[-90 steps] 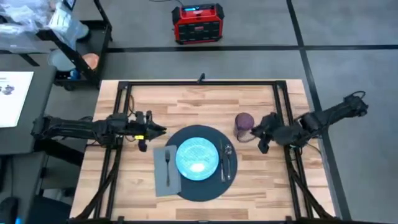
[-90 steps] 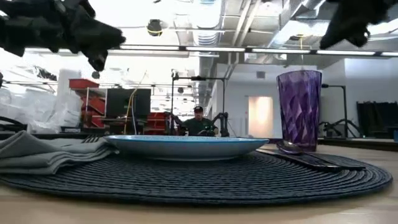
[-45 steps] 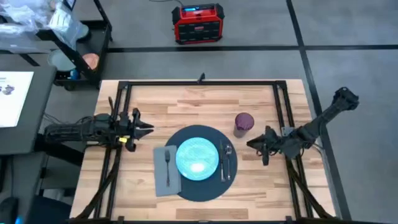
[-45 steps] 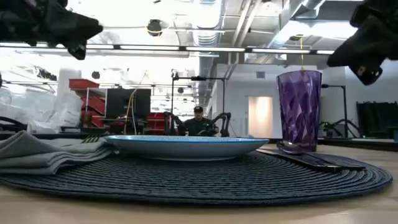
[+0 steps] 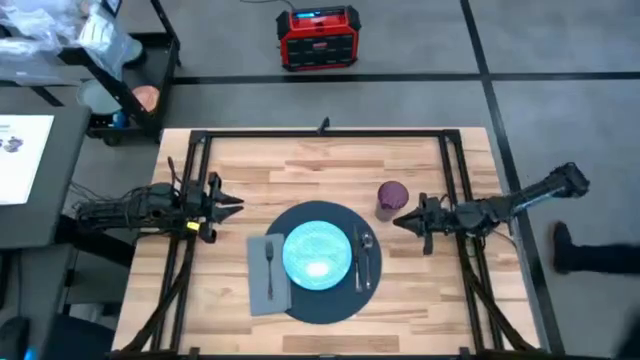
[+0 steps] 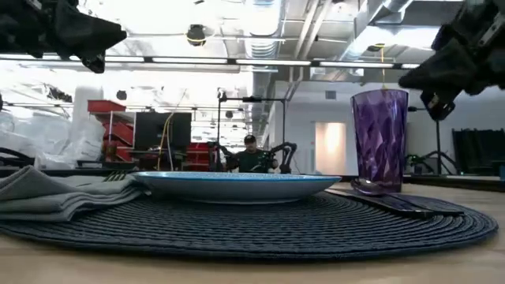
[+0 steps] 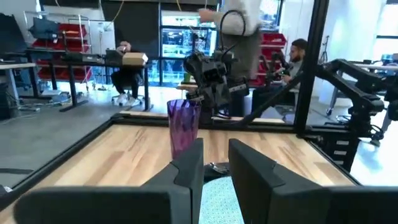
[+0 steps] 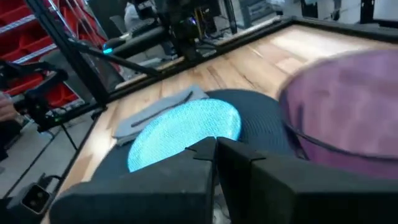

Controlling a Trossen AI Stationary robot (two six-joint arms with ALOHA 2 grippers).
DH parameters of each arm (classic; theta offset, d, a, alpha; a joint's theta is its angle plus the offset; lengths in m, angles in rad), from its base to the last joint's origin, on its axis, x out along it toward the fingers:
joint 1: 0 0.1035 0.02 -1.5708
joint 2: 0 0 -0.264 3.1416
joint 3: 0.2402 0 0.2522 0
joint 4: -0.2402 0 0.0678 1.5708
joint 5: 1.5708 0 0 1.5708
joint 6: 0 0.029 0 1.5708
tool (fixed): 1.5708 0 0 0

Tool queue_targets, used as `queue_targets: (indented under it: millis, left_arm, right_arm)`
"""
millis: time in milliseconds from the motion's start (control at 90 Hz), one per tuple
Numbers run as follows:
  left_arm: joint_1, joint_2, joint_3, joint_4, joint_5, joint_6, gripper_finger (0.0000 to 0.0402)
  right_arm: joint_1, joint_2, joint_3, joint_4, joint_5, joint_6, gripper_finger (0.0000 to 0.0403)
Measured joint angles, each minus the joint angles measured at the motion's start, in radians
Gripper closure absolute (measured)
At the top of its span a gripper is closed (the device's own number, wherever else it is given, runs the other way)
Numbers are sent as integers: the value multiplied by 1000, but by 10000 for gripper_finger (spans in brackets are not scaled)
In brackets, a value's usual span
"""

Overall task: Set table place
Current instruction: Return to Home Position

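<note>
The place, a round dark mat (image 5: pixel 322 308), lies on the light wood table (image 5: pixel 330 160) near its front edge. On the mat sits a light blue plate (image 5: pixel 317 252), with cutlery (image 5: pixel 365 258) to the plate's right. A grey napkin (image 5: pixel 262 285) with a fork (image 5: pixel 269 262) lies on the mat's left edge. A purple cup (image 5: pixel 392 197) stands upright just off the mat's far right rim. My left gripper (image 5: pixel 238 205) hovers left of the mat, its fingers a narrow gap apart. My right gripper (image 5: pixel 398 222) hangs shut just right of the cup, touching nothing.
A black rail frame (image 5: pixel 325 133) runs along the table's edges. Both arms reach in over the side rails. The far quarter of the table is bare wood. A red box (image 5: pixel 317 37) sits on the floor beyond the table, and a dark side desk (image 5: pixel 30 150) stands at the left.
My left gripper has drawn back toward the table's left edge, away from the mat. My right gripper has come down a little beside the cup while its arm has swung out and stretched toward the right. Cup, plate, napkin and cutlery have stayed put.
</note>
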Motion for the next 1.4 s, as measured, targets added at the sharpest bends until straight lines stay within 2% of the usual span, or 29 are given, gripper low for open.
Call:
queue_targets:
  millis: [211, 378, 633, 811, 1056, 1400]
  left_arm:
    - [0, 0, 0, 3, -9, 3, 344]
    - [0, 0, 0, 3, -66, 7, 344]
    - [0, 0, 0, 6, -81, 7, 344]
    - [0, 0, -12, 53, -82, 6, 344]
    - [0, 2, -161, 248, -79, -23, 344]
    - [-10, 2, -164, 186, -45, -13, 344]
  right_arm:
    - [-82, -114, -51, 18, -124, -82, 403]
    - [-93, -207, -58, -48, -130, -112, 403]
    - [-91, -299, -59, -74, -122, -137, 403]
    - [-91, -310, -59, -82, -121, -128, 403]
    - [-91, -309, -60, -85, -119, -105, 403]
    - [-91, -309, -61, -112, -118, -104, 403]
